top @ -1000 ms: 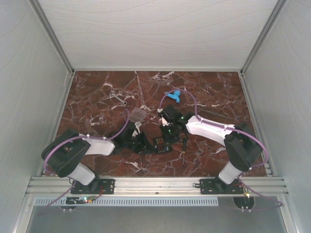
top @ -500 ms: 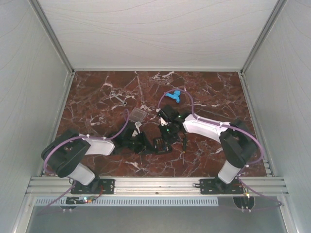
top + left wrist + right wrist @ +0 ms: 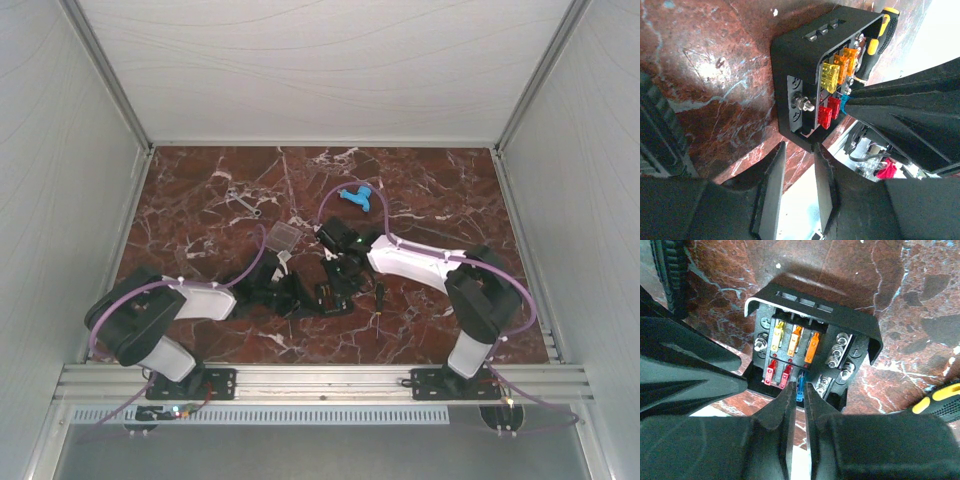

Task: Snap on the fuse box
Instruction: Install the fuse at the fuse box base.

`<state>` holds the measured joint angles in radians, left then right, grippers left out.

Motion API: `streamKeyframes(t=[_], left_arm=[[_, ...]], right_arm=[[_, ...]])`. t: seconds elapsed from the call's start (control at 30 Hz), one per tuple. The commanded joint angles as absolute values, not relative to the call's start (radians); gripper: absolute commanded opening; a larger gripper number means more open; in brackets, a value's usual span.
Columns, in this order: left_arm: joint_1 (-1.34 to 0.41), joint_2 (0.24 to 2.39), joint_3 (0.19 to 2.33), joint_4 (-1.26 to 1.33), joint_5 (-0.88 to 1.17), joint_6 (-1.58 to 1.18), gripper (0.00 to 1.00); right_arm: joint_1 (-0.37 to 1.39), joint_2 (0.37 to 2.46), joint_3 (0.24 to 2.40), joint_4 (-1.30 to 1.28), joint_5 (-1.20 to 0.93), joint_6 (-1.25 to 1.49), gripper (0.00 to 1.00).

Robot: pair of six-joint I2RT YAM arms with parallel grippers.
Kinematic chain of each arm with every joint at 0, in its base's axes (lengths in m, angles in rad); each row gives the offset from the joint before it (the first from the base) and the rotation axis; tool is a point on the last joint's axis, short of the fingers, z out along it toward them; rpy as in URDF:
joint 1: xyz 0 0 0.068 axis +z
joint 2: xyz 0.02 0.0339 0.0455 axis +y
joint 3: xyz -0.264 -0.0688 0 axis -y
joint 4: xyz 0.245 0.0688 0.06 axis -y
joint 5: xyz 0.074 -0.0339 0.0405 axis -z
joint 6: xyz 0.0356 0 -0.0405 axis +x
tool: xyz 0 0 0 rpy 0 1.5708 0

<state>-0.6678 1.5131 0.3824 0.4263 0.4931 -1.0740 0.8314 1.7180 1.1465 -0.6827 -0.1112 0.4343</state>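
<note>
The fuse box (image 3: 810,315) is a black square tray holding yellow, orange and red fuses; it also shows in the top view (image 3: 331,297) and the left wrist view (image 3: 800,65). My right gripper (image 3: 800,389) hangs over the tray's near edge, its jaws nearly together on a blue fuse (image 3: 800,391) standing in a slot. My left gripper (image 3: 799,147) stands beside the tray's side edge, its fingertips apart and empty. The clear lid (image 3: 283,236) lies apart on the marble, behind the left gripper (image 3: 292,290).
A yellow-and-black screwdriver (image 3: 940,402) lies right of the tray, visible too in the top view (image 3: 380,296). A blue plastic piece (image 3: 357,197) and a metal wrench (image 3: 243,200) lie farther back. White walls enclose the marble table (image 3: 200,180).
The right arm has shifted slightly left over the tray. The left arm and the tray have stayed put.
</note>
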Motion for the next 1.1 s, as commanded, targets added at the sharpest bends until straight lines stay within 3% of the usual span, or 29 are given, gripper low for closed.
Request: streamKeyframes(t=[0.0, 0.57, 1.07], left_arm=[[-0.672, 1.488, 0.391, 0.470, 0.493, -1.064, 0.30], [-0.671, 1.479, 0.382, 0.479, 0.496, -1.057, 0.33], [-0.670, 1.525, 0.394, 0.501, 0.530, -1.047, 0.33]], right_arm=[[0.848, 1.712, 1.170, -0.697, -0.077, 0.446, 0.11], [0.891, 1.663, 1.165, -0.679, 0.032, 0.494, 0.16], [0.917, 1.708, 1.172, -0.709, 0.067, 0.535, 0.11]])
